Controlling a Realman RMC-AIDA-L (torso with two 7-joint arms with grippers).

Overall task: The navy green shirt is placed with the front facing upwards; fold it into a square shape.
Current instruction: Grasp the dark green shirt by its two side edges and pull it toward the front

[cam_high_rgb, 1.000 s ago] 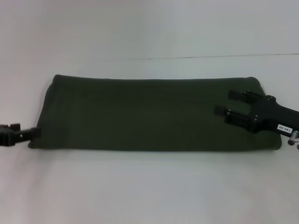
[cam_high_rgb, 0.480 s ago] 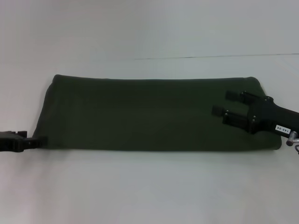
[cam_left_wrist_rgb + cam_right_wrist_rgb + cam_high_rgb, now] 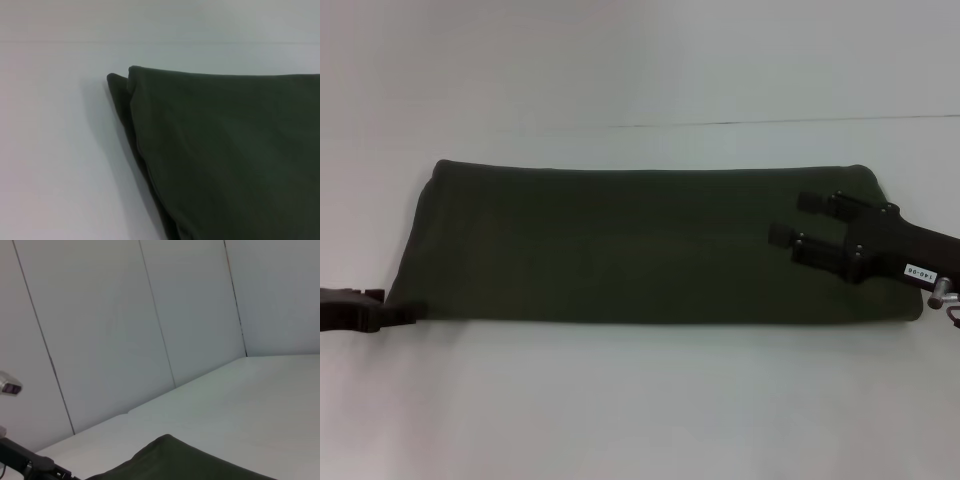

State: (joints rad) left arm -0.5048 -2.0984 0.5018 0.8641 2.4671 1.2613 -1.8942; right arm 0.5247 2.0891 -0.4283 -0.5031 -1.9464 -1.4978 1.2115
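Observation:
The navy green shirt [image 3: 640,245] lies folded into a long flat band across the white table [image 3: 640,400], with no lettering showing. My left gripper [image 3: 405,313] sits low at the band's front left corner, touching its edge. In the left wrist view, the back left corner of the shirt [image 3: 225,150] shows stacked layers of cloth. My right gripper [image 3: 795,218] hovers over the right end of the band, open, with its two fingers pointing left and nothing between them. The right wrist view catches only a far corner of the shirt [image 3: 170,460].
White table surface surrounds the shirt on all sides. A pale panelled wall [image 3: 125,315] stands behind the table, and a thin seam [image 3: 780,122] runs across the back right.
My left gripper has come down at the shirt's front left corner. My right gripper has crept slightly leftward over the band.

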